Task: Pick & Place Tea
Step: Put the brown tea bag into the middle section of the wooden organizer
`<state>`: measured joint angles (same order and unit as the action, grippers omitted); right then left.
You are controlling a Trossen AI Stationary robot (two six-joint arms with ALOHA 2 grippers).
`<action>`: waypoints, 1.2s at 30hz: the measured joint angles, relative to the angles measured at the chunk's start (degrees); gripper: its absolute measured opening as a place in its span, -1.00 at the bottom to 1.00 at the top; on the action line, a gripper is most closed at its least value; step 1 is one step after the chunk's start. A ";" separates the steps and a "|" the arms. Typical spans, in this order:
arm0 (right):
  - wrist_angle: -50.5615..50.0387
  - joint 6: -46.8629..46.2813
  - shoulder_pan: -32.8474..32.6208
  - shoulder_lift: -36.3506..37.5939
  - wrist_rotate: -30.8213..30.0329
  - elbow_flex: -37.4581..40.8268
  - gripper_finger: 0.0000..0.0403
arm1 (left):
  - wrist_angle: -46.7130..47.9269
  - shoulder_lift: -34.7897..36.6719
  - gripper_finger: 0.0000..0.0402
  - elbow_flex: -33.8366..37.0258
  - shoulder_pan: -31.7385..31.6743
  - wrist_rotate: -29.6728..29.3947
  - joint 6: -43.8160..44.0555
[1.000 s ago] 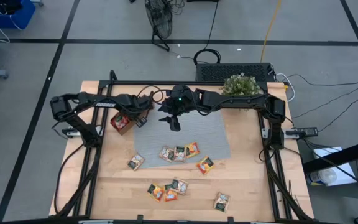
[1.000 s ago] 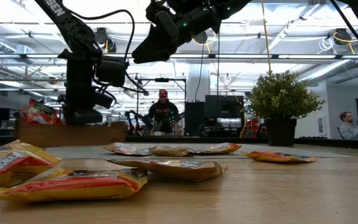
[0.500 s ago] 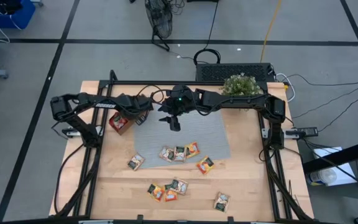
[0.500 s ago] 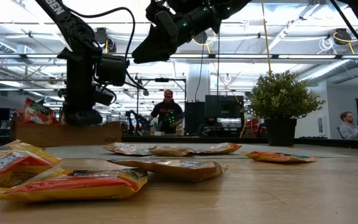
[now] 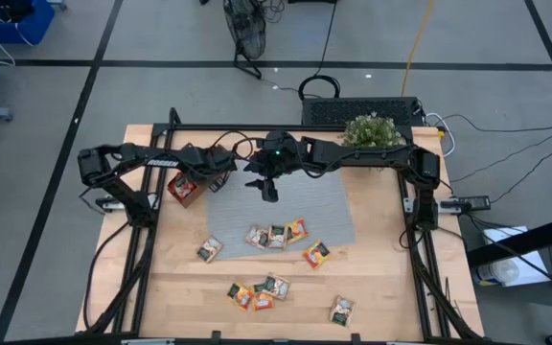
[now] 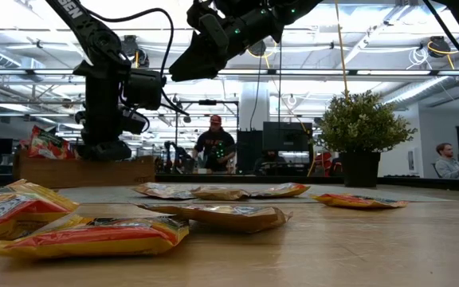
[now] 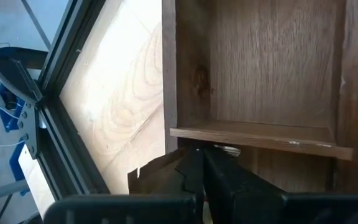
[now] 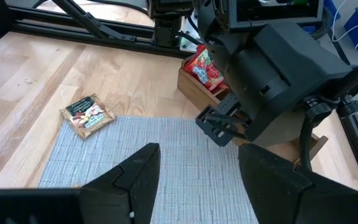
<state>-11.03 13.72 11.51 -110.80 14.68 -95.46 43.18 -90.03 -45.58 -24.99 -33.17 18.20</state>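
The left gripper (image 7: 199, 163), fingers closed together with the edge of a tea sachet visible between them, sits low in the brown wooden compartment tray (image 5: 188, 189) near the table's far-left corner. Lift it straight up clear of the wooden divider (image 7: 260, 135) before traversing, to avoid tipping the tray. The right gripper (image 5: 269, 191) hangs with its fingers parted and empty above the far edge of the grey woven mat (image 5: 329, 206). Flat red, orange and green tea sachets (image 5: 276, 235) lie along the mat's near edge and toward the table's near edge; more red ones (image 8: 205, 67) stand in the tray.
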 joint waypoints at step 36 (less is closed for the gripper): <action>-0.36 -0.63 0.02 0.00 0.09 0.00 0.00 | 4.20 0.10 -0.77 -7.71 3.34 2.07 -3.04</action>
<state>-11.39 13.09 11.53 -110.80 14.76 -95.46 47.38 -89.94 -53.29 -21.65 -31.10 15.15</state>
